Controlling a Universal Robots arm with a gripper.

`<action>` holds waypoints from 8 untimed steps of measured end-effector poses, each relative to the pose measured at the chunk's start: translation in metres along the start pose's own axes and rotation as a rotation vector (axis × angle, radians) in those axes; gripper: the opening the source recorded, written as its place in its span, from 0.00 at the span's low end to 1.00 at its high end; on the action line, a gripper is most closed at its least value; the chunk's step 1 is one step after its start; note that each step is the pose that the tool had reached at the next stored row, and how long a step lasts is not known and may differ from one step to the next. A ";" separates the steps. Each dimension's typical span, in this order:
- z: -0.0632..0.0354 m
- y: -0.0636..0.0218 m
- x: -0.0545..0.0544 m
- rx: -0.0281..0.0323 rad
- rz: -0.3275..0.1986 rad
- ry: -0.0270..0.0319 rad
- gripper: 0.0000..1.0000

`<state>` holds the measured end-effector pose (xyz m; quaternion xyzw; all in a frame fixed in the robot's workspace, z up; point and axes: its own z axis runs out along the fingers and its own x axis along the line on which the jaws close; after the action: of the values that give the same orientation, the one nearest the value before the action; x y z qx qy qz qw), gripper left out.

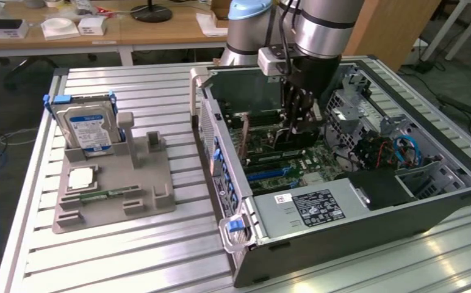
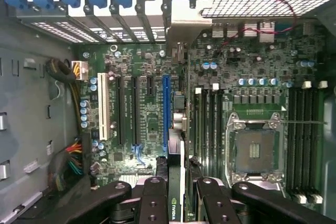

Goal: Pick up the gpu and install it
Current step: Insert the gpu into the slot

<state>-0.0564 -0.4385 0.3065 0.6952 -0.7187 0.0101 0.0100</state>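
While our gripper [image 1: 296, 127] clamps the gpu [image 2: 176, 203] edge-on between its fingers, we hang inside the open case [image 1: 219, 152]. The card's edge is near the blue slot [image 2: 166, 103], with open motherboard [image 2: 152, 129] on both sides.

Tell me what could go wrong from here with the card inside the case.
1. The gpu, held edge-on in the gripper, looks slightly off the blue slot; pressing down could miss it.
2. The black memory slots lie close beside it; a drifting card might catch them.
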 end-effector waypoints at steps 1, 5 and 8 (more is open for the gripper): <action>0.0008 0.0000 0.001 0.0000 0.000 0.0010 0.26; 0.0032 0.0002 0.007 0.0003 0.000 0.0063 0.26; 0.0057 0.0016 0.008 0.0005 0.000 0.0129 0.26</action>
<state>-0.0583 -0.4470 0.3010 0.6952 -0.7185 0.0148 0.0145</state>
